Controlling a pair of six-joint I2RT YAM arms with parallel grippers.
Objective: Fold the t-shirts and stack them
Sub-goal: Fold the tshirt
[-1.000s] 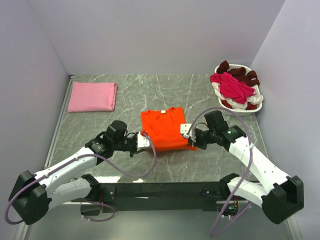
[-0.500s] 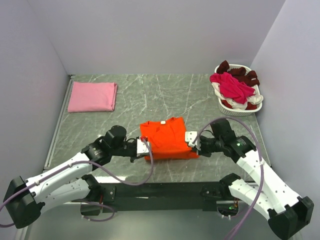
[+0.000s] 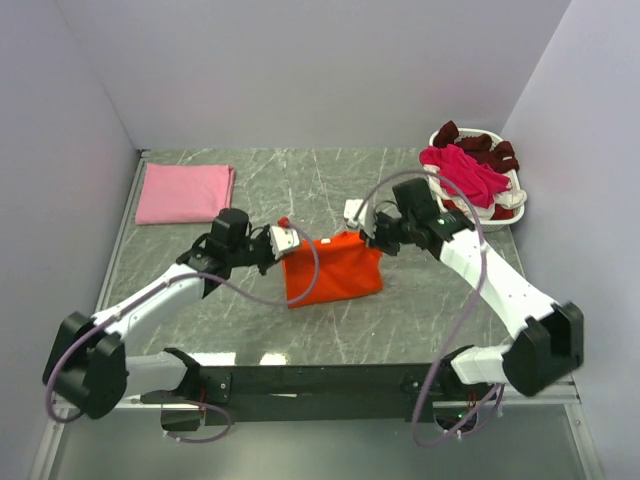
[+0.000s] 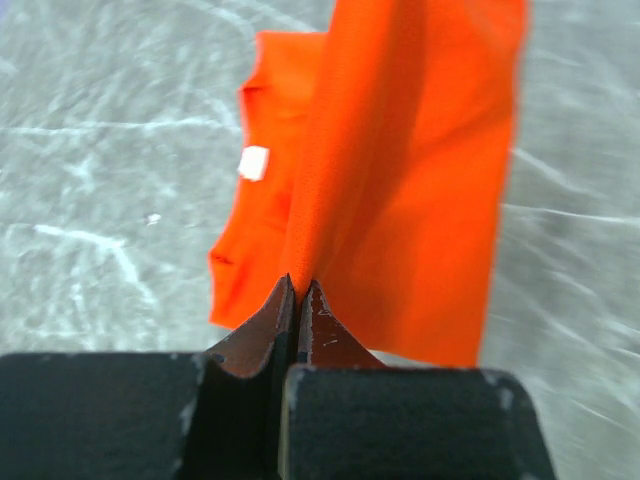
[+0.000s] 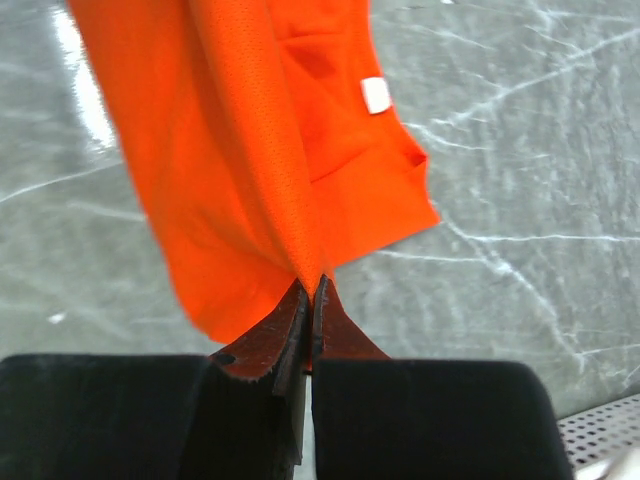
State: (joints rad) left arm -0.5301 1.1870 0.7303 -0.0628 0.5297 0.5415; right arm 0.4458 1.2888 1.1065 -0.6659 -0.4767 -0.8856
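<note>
The bright orange t-shirt (image 3: 335, 268) hangs between my two grippers above the middle of the table, its lower part drooping onto the surface. My left gripper (image 3: 284, 240) is shut on its left edge, and the cloth (image 4: 400, 170) hangs away from the jaws with a white label showing. My right gripper (image 3: 365, 228) is shut on its right edge, the cloth (image 5: 250, 150) drooping below it. A light pink t-shirt (image 3: 185, 192) lies folded at the far left. Magenta t-shirts (image 3: 462, 170) and dark maroon ones (image 3: 490, 150) fill the basket.
The white plastic basket (image 3: 455, 217) stands at the far right against the wall. Grey walls close in the table on the left, back and right. The marbled table top (image 3: 330, 180) shows between the pink shirt and the basket.
Both grippers have carried the orange shirt's near edge further up and away from the arm bases; the shirt still hangs between them.
</note>
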